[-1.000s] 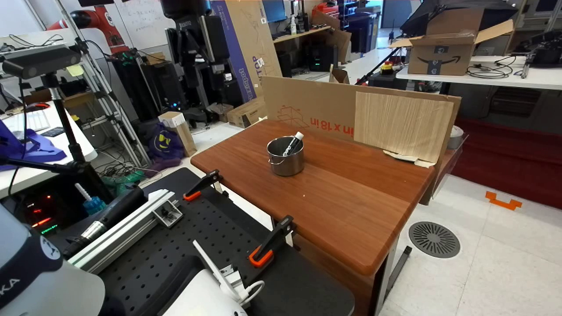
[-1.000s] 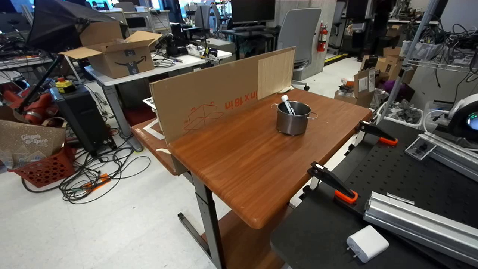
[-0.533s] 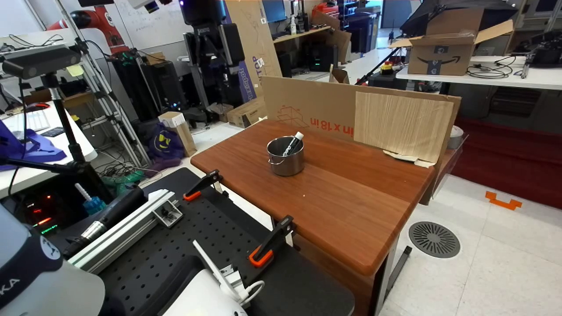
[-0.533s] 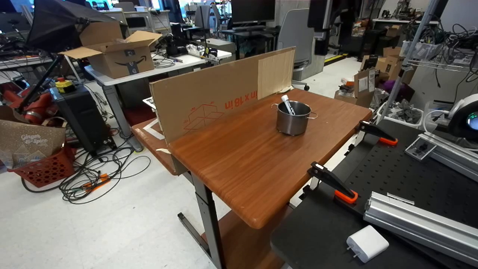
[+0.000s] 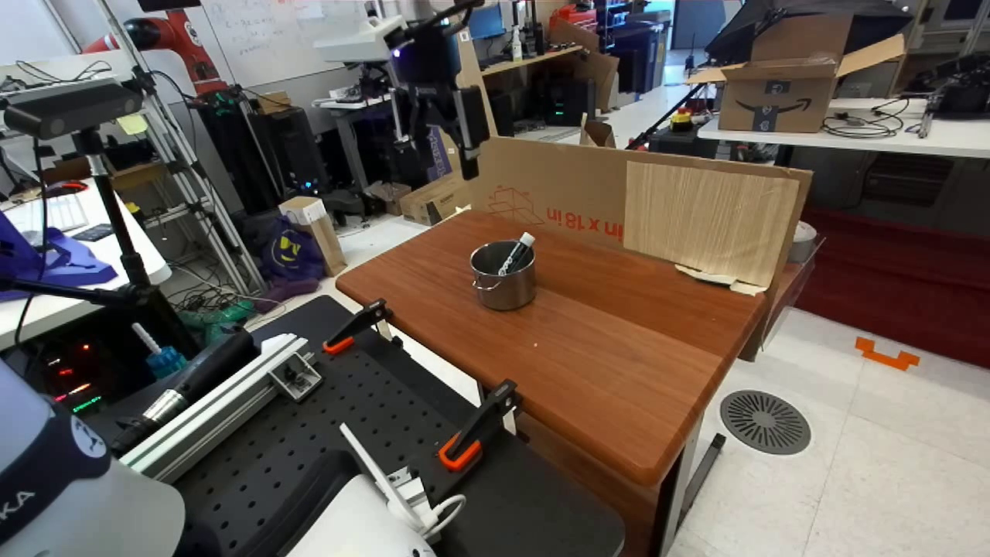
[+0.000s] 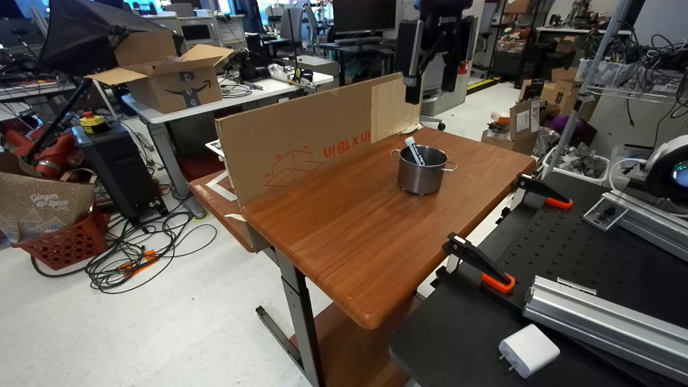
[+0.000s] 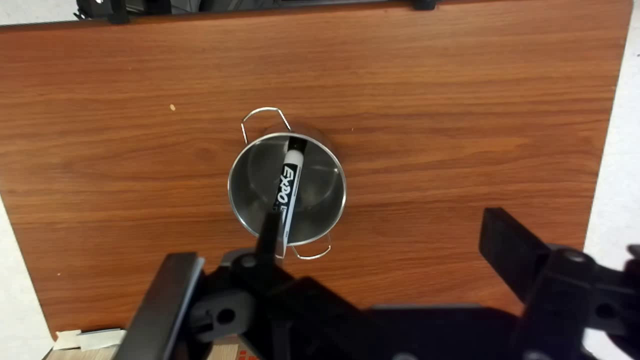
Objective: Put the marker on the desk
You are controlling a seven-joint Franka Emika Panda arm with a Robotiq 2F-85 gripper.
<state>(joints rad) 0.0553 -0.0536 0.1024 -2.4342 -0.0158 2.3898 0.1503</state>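
The marker [image 7: 289, 185] is a slim white stick with a black label. It leans inside the small metal cup [image 7: 320, 200], with its white end sticking out over the rim in both exterior views [image 5: 526, 240] [image 6: 414, 149]. The cup stands upright on the reddish-brown desk [image 7: 450, 125]. My gripper [image 6: 431, 92] is open and empty, high above the desk's far part. In the wrist view the gripper [image 7: 384, 217] has its fingers wide apart; the left fingertip overlaps the marker's lower end in the picture, and the right one is over bare wood.
A cardboard panel [image 5: 564, 189] stands along one long edge of the desk [image 5: 619, 371]. Two black and orange clamps [image 5: 479, 425] [image 5: 360, 329] sit along the opposite edge, beside the black perforated bench [image 5: 371, 402]. The cup has wire handles [image 7: 312, 256].
My gripper has moved right in an exterior view and come into sight from the top in another, nearing the cup from above. The marker and cup have not moved.
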